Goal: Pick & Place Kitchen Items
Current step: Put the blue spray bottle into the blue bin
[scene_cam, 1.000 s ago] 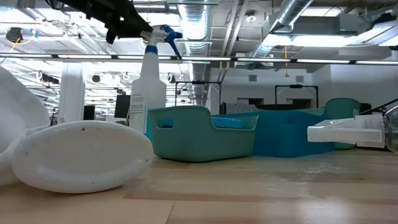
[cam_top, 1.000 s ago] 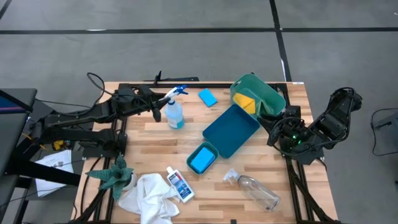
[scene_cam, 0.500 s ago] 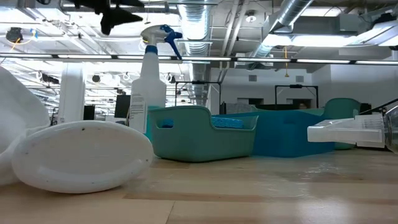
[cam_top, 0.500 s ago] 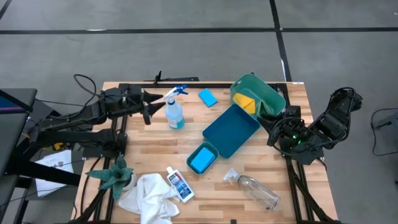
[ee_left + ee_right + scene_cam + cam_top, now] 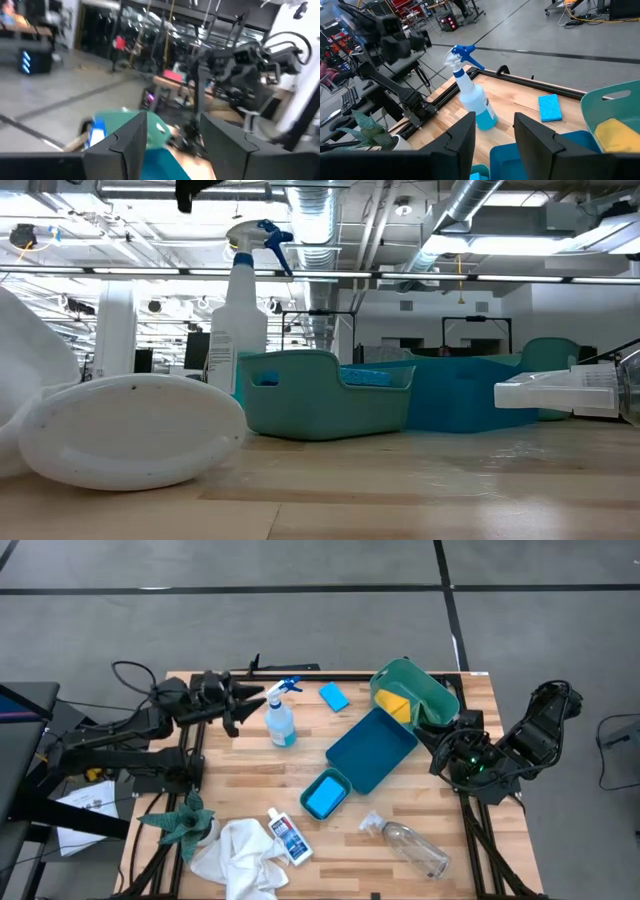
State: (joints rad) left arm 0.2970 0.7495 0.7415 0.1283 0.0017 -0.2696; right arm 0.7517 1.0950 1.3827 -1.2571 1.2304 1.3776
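Spray bottle (image 5: 280,718) stands upright on the table's far left part, released. My left gripper (image 5: 240,705) hangs just beside it, fingers apart, holding nothing. Next I'd pick another item; the right gripper (image 5: 447,736) waits.

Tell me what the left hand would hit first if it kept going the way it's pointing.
Probably nothing on the table: the left hand, open and empty, points across the table above the spray bottle's top. It should pass above the bottle.
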